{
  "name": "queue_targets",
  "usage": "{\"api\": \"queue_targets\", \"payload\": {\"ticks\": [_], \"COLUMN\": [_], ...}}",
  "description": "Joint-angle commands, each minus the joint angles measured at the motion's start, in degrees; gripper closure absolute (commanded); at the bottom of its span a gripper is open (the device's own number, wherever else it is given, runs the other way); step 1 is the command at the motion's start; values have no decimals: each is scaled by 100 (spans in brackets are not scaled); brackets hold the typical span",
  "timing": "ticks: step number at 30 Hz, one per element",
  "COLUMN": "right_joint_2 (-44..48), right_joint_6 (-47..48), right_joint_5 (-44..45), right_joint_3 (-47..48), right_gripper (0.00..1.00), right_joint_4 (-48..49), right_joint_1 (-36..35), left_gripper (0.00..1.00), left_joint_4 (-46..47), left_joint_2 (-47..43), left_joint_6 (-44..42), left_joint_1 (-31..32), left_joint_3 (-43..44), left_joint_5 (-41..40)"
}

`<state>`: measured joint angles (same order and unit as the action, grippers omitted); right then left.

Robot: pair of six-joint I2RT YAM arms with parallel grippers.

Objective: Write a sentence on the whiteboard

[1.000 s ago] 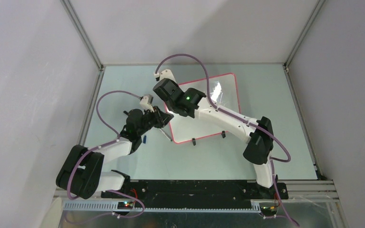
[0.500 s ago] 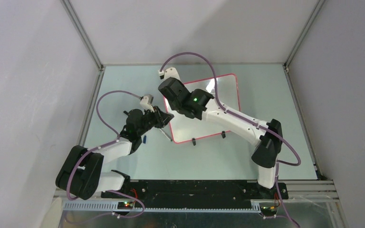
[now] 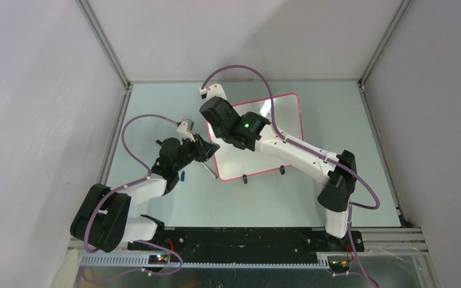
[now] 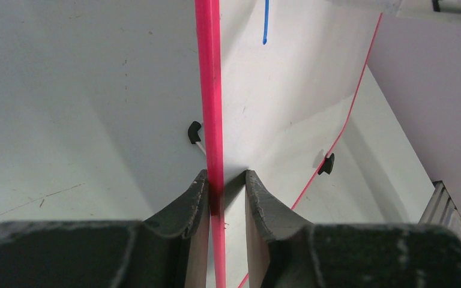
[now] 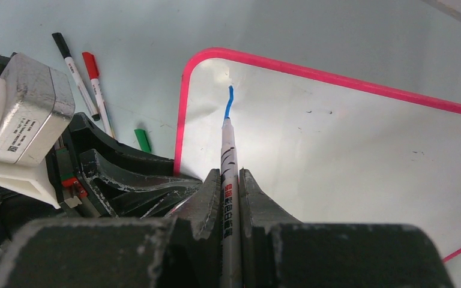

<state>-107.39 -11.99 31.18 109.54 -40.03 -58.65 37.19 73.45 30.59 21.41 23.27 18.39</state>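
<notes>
The whiteboard (image 3: 249,165) sits on the tabletop (image 3: 156,120), and the left tool (image 4: 222,186) is pinching its red left edge. The right tool (image 5: 230,180) squeezes a marker (image 5: 227,144) whose tip touches a short blue line (image 5: 228,102) near the board's corner. Beside that edge lie a black pen (image 5: 69,57), a red pen (image 5: 95,75) and a green cap (image 5: 142,140).

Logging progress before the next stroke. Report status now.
Left gripper clamped on whiteboard frame. Right gripper shut on marker, tip on board. Only one short blue stroke of the sentence written. Spare pens lie outside the frame.
</notes>
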Motion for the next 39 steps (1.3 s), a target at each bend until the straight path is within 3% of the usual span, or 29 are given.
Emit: {"api": "queue_targets", "payload": {"ticks": [1,21,39], "right_joint_2": [-70,-253,-345], "right_joint_6": [-2,5,-82], "right_joint_5": [91,111,119], "right_joint_3": [290,402,411], "right_gripper": [100,100,100], "right_joint_4": [134,118,15], "right_joint_1": [42,96,199], "left_gripper": [84,95,92], "left_joint_4": [-71,-97,-124], "left_joint_2": [-44,-51,-103], "left_joint_6": [-185,-187,-213], "left_joint_1": [-9,-14,-13], "left_joint_3": [107,108,99], "left_joint_5": [-255,-240,-281]}}
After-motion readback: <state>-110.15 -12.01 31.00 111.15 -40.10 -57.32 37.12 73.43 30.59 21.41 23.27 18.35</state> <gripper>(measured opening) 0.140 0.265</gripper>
